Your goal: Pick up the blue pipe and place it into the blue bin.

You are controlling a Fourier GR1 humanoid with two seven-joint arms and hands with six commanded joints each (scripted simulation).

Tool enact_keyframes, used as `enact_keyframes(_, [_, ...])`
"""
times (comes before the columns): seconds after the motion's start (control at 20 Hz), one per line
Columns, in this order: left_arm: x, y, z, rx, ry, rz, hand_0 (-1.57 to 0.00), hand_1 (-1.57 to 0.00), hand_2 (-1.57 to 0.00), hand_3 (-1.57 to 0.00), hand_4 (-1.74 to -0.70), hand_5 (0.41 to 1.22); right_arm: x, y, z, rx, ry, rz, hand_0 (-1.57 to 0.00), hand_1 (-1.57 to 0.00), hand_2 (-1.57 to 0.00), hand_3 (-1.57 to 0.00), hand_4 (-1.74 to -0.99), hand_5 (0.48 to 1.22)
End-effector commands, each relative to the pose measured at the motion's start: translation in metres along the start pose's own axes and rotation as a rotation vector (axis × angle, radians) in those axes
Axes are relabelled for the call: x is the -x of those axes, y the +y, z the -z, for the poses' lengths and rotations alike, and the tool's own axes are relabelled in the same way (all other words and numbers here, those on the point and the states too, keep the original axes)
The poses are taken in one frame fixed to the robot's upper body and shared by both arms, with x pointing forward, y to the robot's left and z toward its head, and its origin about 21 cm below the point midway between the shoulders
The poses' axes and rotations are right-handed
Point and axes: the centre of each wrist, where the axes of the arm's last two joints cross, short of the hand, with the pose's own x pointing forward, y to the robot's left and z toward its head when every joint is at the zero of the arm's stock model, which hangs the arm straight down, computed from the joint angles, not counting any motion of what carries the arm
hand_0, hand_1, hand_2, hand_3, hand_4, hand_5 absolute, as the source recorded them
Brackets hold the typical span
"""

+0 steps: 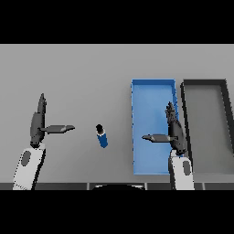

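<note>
The blue pipe point(102, 136), short with a dark cap at its far end, lies on the grey table between the two hands. To its right stands the blue bin point(137, 128), a long rectangular tray with nothing in it. My right hand point(175, 132) hovers over the bin's right half, fingers straight and thumb stretched left, holding nothing. My left hand point(37, 124) is at the left of the table, open, with its thumb pointing right toward the pipe, a short gap away from it.
A dark grey bin point(227, 128) stands right beside the blue bin, at the table's right side.
</note>
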Motion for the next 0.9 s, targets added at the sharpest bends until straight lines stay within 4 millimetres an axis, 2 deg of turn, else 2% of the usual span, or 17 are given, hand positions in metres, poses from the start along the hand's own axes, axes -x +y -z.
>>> enact_keyframes(0.0, [0.000,0.000,0.000,-0.001,-0.005,-0.001,0.00,0.00,0.00,0.00,-0.97,0.594,0.000,0.000,0.000,0.001,-0.001,0.000,0.00,0.00,0.00,0.00,-1.210,0.594])
enact_keyframes(0.25, [-0.001,-0.002,-0.002,0.002,-0.020,-0.001,0.00,0.00,0.00,0.00,-0.97,0.594,-0.001,0.001,-0.003,0.002,-0.008,-0.004,0.00,0.00,0.00,0.00,-1.210,0.594])
enact_keyframes(0.35, [-0.002,0.019,-0.005,0.239,-0.062,0.121,0.00,0.00,0.00,0.00,-0.97,0.595,-0.008,-0.012,-0.012,-0.100,-0.094,-0.240,0.00,0.00,0.00,0.00,-1.206,0.592])
enact_keyframes(0.45, [-0.003,0.028,-0.005,0.333,-0.075,0.160,0.00,0.00,0.00,0.00,-0.97,0.596,-0.013,-0.012,-0.014,-0.137,-0.104,-0.319,0.00,0.00,0.00,0.00,-1.195,0.588])
enact_keyframes(0.6, [-0.006,0.033,-0.003,0.383,-0.082,0.179,0.00,0.00,0.00,0.00,-0.97,0.598,-0.016,-0.013,-0.019,-0.163,-0.107,-0.348,0.00,0.00,0.00,0.00,-1.191,0.587])
enact_keyframes(0.75, [-0.004,0.034,-0.017,0.484,-0.132,0.168,0.00,0.00,0.00,0.00,-0.97,0.586,-0.018,-0.015,-0.023,-0.162,-0.108,-0.362,0.00,0.00,0.00,0.00,-1.181,0.580])
enact_keyframes(0.85, [-0.013,0.029,-0.023,0.570,-0.136,0.173,0.00,0.00,0.00,0.00,-0.98,0.578,-0.020,-0.014,-0.023,-0.160,-0.105,-0.337,0.00,0.00,0.00,0.00,-1.194,0.579])
